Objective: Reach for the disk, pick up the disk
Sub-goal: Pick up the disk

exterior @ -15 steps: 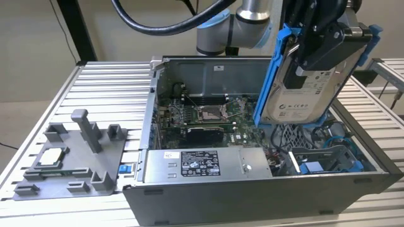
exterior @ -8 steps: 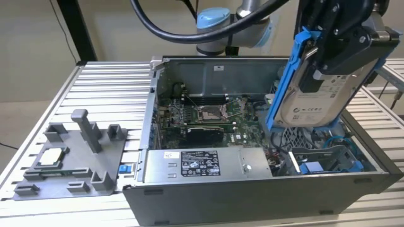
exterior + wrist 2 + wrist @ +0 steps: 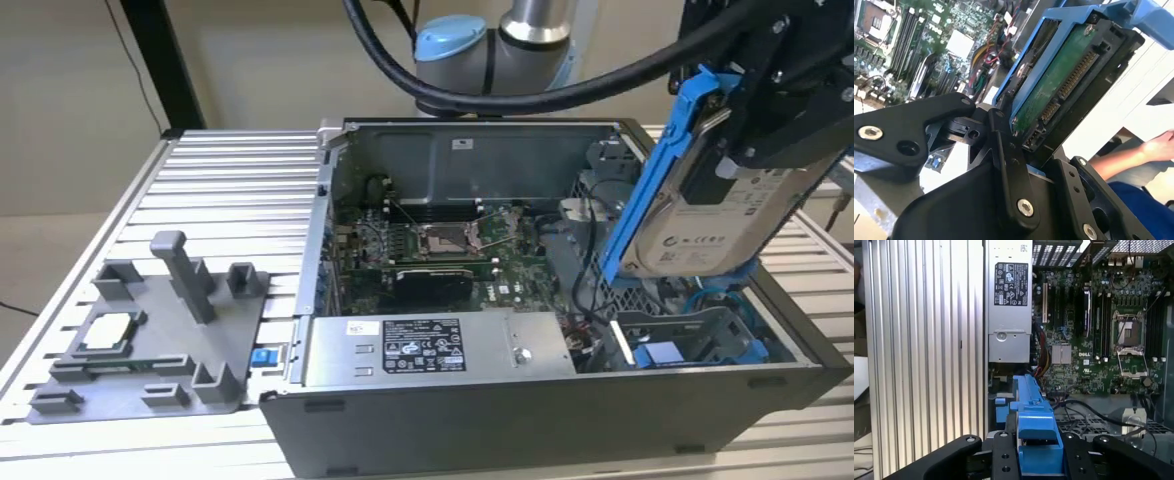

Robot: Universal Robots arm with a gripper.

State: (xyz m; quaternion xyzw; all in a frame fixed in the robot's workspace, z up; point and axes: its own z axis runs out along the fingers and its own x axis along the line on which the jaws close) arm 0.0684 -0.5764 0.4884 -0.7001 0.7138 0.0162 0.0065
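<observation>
Ribbed aluminium table (image 3: 200, 190) under an open computer case (image 3: 561, 400), motherboard (image 3: 441, 250) exposed inside, grey power supply box (image 3: 427, 350) with a black-and-white sticker along the near wall. Beside the case, on the exterior view's left, a grey plastic fixture (image 3: 147, 340) carrying a small square silver-white chip (image 3: 110, 332).

Gripper (image 3: 754, 110) raised above the case's drive bay, fingers (image 3: 1009, 165) clamped on the disk (image 3: 707, 215). Disk lifted clear of the bay, hanging tilted below the gripper, nearly on edge. Silver metal body, white printed label facing outward, blue plastic rail (image 3: 661, 170) running along its long edge. In the second wrist view, green circuit-board underside (image 3: 1064, 85) with a row of connector pins, framed by the blue carrier (image 3: 1026, 65). In the first wrist view, blue carrier end (image 3: 1036, 440) sitting between the black fingers. A person's hand (image 3: 1156, 147) beyond the gripper, off the table.
</observation>
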